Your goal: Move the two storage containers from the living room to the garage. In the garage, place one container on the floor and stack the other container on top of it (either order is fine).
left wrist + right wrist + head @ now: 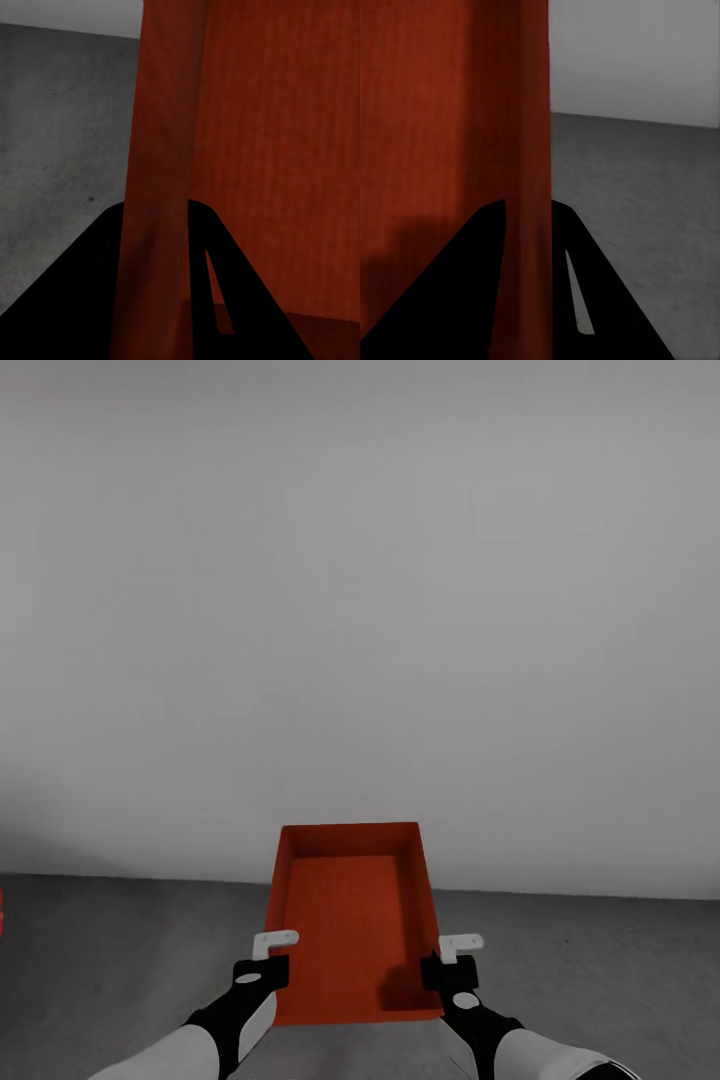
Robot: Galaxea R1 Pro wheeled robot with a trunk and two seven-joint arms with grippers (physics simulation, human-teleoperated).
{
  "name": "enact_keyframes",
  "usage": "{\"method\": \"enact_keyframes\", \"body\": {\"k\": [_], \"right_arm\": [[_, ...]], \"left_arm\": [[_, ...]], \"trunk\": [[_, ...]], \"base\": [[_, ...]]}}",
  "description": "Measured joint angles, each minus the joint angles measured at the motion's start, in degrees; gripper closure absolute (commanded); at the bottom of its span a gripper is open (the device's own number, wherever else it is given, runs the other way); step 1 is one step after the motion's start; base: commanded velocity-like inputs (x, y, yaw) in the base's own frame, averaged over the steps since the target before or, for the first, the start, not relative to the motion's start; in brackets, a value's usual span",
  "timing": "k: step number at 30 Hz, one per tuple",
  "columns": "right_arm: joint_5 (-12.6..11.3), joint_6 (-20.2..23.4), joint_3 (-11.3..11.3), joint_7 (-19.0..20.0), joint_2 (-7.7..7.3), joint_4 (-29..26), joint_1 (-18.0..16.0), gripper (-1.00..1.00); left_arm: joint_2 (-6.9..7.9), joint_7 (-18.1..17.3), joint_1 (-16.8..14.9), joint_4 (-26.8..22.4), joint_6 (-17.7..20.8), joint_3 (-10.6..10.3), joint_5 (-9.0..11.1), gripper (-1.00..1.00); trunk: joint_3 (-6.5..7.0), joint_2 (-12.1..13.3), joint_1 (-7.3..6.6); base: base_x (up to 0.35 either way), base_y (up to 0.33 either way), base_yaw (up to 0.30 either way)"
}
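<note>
While both arms reach forward, the storage container (350, 920) sits right between them, held up over the floor (120, 950). Left hand (268, 957) is pinched on the container's left long wall, near the closest corner, and right hand (452, 960) is pinched on the right wall the same way. Up close, each wrist view has the thin orange wall running between two dark fingers (82, 300) (607, 300). Further out there's dark grey concrete, then a plain pale wall (360, 580).
</note>
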Motion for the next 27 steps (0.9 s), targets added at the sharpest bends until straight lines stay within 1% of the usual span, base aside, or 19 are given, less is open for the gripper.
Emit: {"method": "enact_keyframes", "body": {"k": [6,22,27], "right_arm": [[0.1,0.0,0.0,0.1,-0.08,0.0,0.0,1.00],[0.4,0.2,-0.3,0.0,-0.09,-0.1,0.0,1.00],[0.4,0.3,-0.3,0.0,-0.09,-0.2,0.0,1.00]], "left_arm": [[-0.07,0.0,0.0,0.1,-0.1,0.1,0.0,1.00],[-0.07,0.1,0.0,0.0,0.0,0.0,0.0,1.00],[-0.06,0.1,0.0,0.0,0.1,0.0,0.1,1.00]], "trunk": [[0.00,0.0,0.00],[0.00,0.0,0.00],[-0.01,0.0,-0.02]], "base": [[0.000,0.000,0.046],[0.001,0.000,0.002],[0.145,0.000,0.000]]}}
